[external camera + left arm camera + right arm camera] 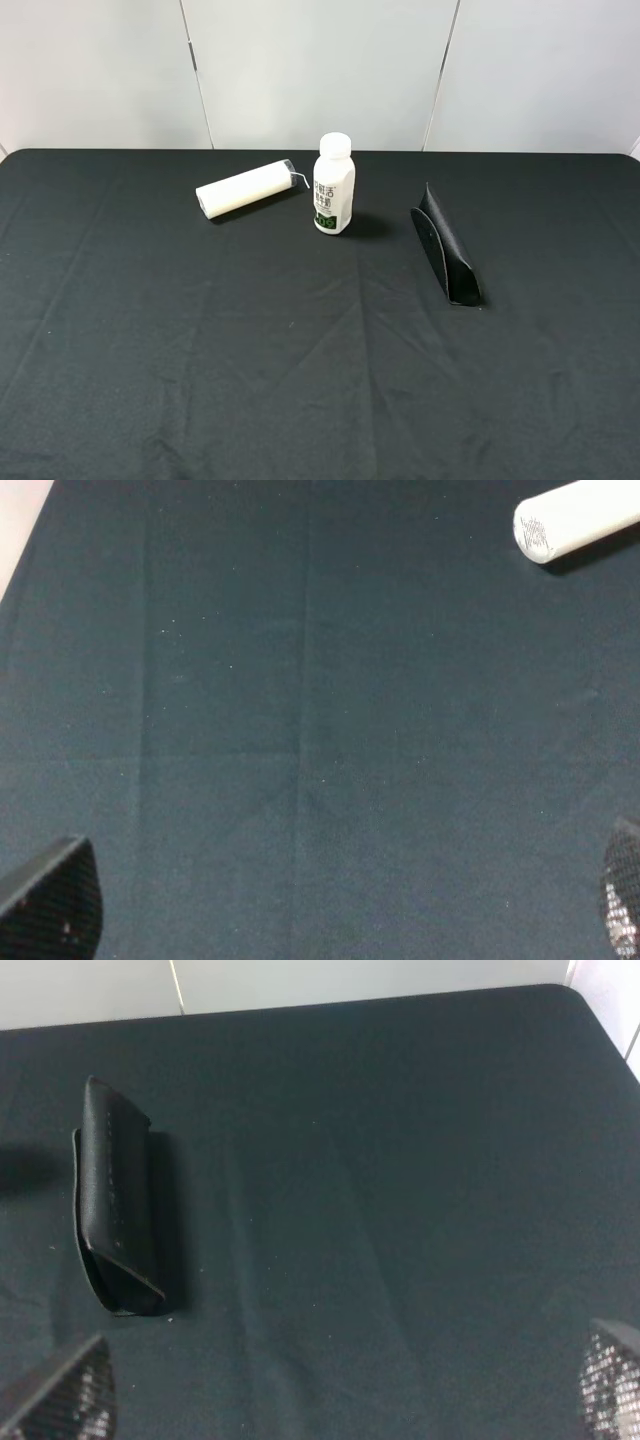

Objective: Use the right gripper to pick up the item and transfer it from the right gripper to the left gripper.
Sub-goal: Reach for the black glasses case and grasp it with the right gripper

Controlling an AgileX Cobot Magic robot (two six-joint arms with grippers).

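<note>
The item, a black wedge-shaped soft case (445,246), lies on the black tablecloth at the right of the exterior view. It also shows in the right wrist view (118,1210). My right gripper (350,1390) is open and empty; only its two fingertips (60,1395) show, wide apart, with the case ahead of one fingertip and apart from it. My left gripper (340,900) is open and empty over bare cloth; its fingertips (50,900) show at the frame corners. Neither arm shows in the exterior view.
A white cylindrical tube (245,188) lies at the back left, and its end shows in the left wrist view (575,522). A white bottle with a green label (333,185) stands upright at the back centre. White wall panels (320,70) rise behind the table.
</note>
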